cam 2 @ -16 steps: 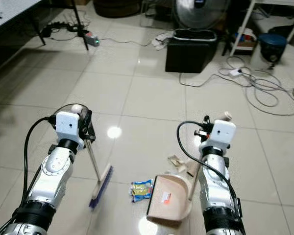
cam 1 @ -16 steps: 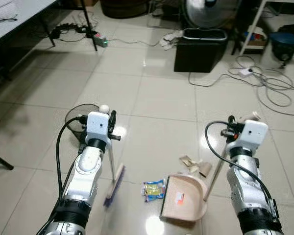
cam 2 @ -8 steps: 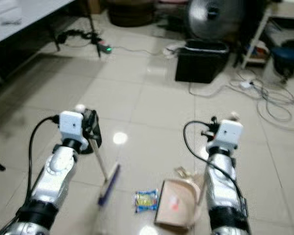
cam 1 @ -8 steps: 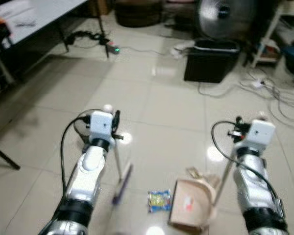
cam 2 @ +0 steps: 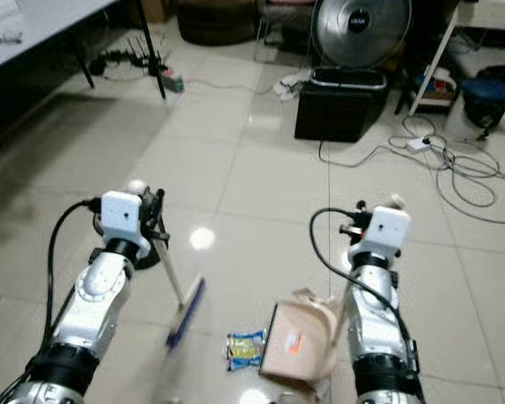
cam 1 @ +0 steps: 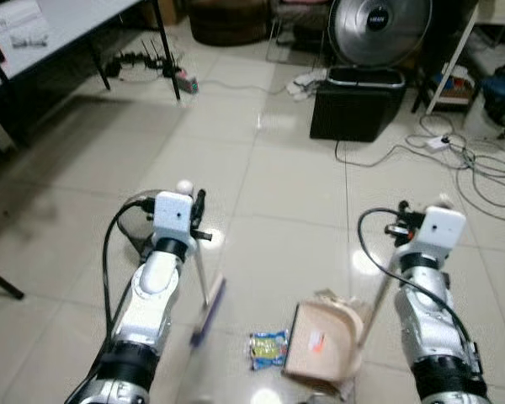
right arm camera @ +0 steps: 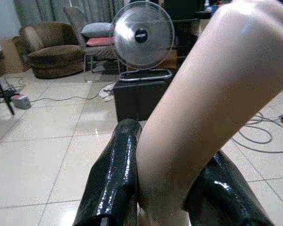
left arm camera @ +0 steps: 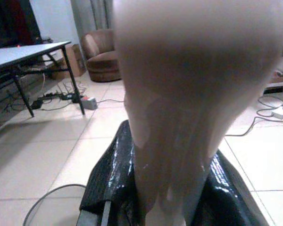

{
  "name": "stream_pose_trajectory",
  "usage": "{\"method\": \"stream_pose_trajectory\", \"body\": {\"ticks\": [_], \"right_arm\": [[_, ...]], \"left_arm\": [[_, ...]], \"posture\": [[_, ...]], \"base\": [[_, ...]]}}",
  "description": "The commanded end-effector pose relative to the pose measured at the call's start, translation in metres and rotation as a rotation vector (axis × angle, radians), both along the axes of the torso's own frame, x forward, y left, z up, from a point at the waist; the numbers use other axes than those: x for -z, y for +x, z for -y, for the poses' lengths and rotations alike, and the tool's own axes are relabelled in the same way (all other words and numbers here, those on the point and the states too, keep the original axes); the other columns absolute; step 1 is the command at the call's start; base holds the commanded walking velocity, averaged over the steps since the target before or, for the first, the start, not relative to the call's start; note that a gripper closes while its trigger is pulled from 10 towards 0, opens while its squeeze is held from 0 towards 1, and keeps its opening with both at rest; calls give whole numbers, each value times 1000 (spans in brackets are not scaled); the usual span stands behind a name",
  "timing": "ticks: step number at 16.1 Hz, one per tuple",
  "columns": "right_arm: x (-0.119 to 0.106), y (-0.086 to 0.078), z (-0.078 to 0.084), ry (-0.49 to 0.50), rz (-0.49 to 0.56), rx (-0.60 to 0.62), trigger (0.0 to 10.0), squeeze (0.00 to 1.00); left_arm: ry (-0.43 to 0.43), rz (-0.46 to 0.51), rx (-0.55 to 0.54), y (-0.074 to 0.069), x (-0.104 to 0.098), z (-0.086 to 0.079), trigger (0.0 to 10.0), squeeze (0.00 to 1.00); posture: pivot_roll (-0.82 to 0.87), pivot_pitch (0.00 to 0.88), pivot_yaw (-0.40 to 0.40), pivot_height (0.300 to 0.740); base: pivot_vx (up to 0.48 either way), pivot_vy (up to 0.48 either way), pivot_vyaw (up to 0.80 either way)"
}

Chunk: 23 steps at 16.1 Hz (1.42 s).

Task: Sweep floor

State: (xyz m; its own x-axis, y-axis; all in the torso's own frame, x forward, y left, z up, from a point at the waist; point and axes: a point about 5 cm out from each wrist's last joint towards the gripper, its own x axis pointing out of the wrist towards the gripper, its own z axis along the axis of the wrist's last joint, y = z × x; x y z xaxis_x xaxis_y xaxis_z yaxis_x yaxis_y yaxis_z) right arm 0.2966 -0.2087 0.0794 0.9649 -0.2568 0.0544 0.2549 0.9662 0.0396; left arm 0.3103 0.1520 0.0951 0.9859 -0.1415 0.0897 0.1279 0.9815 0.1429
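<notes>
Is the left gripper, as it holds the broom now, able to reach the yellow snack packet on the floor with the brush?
Probably yes. The left gripper is shut on the broom handle; the purple brush head sits just left of the yellow snack packet, with bare tile between.

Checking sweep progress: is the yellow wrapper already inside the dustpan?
No, the yellow wrapper lies on the tile just left of the dustpan.

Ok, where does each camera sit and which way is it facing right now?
Eye views: on the head, looking forward and down at both arms, broom, dustpan, wrapper.
Left wrist: along the left hand, shut on the broom handle, facing table and armchair.
Right wrist: along the right hand, shut on the dustpan handle.
Shared: fan, bin.
</notes>
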Motion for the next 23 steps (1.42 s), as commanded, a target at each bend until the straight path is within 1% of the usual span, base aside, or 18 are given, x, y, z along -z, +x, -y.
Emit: {"method": "stream_pose_trajectory", "body": {"ticks": [1, 10, 13, 15, 18, 19, 20, 21, 23], "right_arm": [[-8, 3, -3, 7, 41, -6, 10000, 0], [-7, 2, -3, 4, 36, 1, 10000, 0], [-8, 3, -4, -14, 36, -12, 10000, 0], [-10, 6, -5, -63, 31, -31, 10000, 0], [-14, 11, -4, -99, 38, -35, 10000, 0], [-16, 13, -6, -135, 35, -51, 10000, 0], [-16, 16, -10, -198, 24, -90, 10000, 0], [-16, 16, -14, -232, 23, -114, 10000, 0], [-15, 18, -22, -225, 30, -137, 10000, 0]], "left_arm": [[22, 31, -11, 0, -5, -5, 10000, 0], [30, 29, -1, -1, -4, -5, 10000, 0], [33, 29, -1, 0, -3, -5, 10000, 0], [37, 32, -11, 1, -2, -5, 10000, 0], [22, 28, -33, 3, -2, -6, 10000, 0], [23, 21, -31, 3, 0, -5, 10000, 0], [19, 12, -20, 3, 2, -2, 10000, 0], [0, -3, 6, 2, 6, 0, 10000, 0], [9, -34, 28, 0, 15, 3, 10000, 0]], "posture": [[-51, 38, 51, 740], [-50, 39, 53, 740], [-50, 37, 53, 740], [-48, 39, 52, 740], [-49, 45, 55, 740], [-47, 57, 58, 740], [-45, 66, 58, 740], [-37, 78, 55, 740], [-28, 103, 55, 740]], "base": [[0, 0, 0], [0, 0, 0], [0, 0, 0], [0, 0, 0], [0, 0, 0], [0, 0, 0], [0, 0, 0], [0, 0, 0], [0, 0, 0]]}}
